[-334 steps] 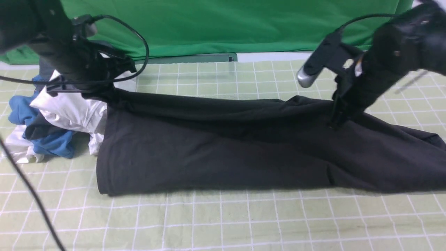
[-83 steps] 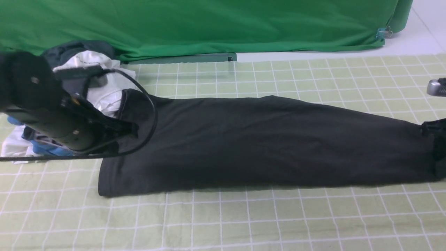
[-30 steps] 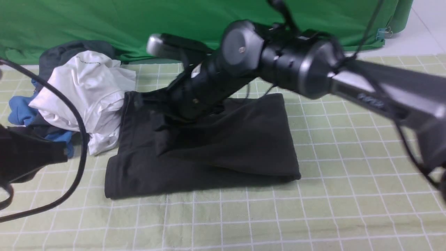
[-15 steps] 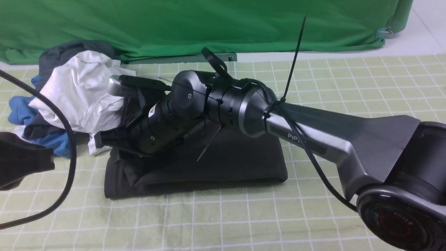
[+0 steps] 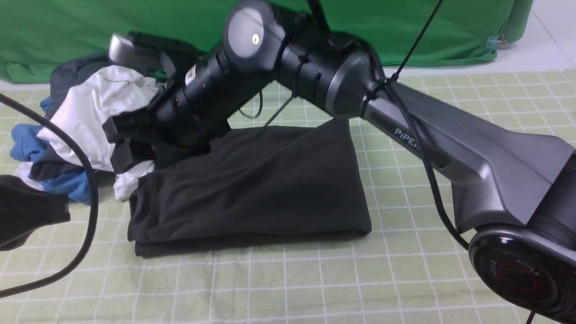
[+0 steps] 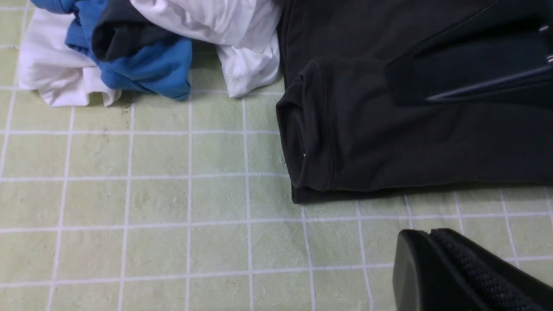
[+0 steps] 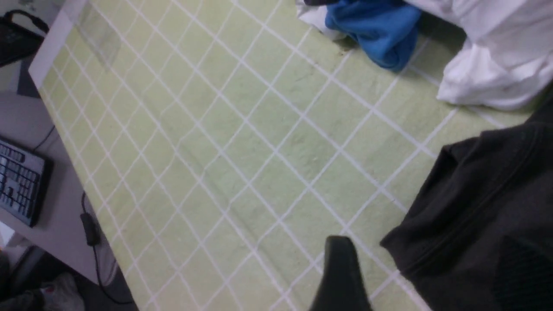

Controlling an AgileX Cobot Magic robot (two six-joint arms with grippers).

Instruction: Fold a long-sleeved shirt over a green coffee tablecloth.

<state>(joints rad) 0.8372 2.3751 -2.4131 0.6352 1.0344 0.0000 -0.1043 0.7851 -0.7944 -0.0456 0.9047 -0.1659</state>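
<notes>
— Where's the shirt [image 5: 252, 180] sitting right now?

— Flat on the checked tablecloth [image 5: 315, 288], folded over into a thick black rectangle, left of the middle of the table. Its left edge touches the pile of white and blue clothes [image 5: 85, 135].

— And the right arm?

— It reaches right across the table from the right side, slanting over the shirt. The right gripper [image 5: 121, 150] hangs above the far left corner of the shirt, just where the black cloth meets the white clothes. It's lifted off the fabric, from what I can see.

— Is it holding anything?

— No. From its own camera one dark finger [image 7: 341, 276] shows over bare tablecloth, and the shirt's folded edge [image 7: 484, 207] lies to one side of it, apart. The other finger seems to be over the black cloth, but it's too dark to be sure. The jaws stand spread with nothing between them.

— The left one?

— Pulled back at the near left edge, well clear of the shirt. Its camera looks down on the shirt's folded corner [image 6: 389, 138], and the left gripper [image 6: 458, 272] shows as a dark tip over bare tablecloth, close to that edge but not touching. The fingers are pressed together, empty.

— Anything else on the table?

— A black cable [image 5: 87, 189] loops over the near left side. Green fabric [image 5: 135, 27] hangs behind.
</notes>
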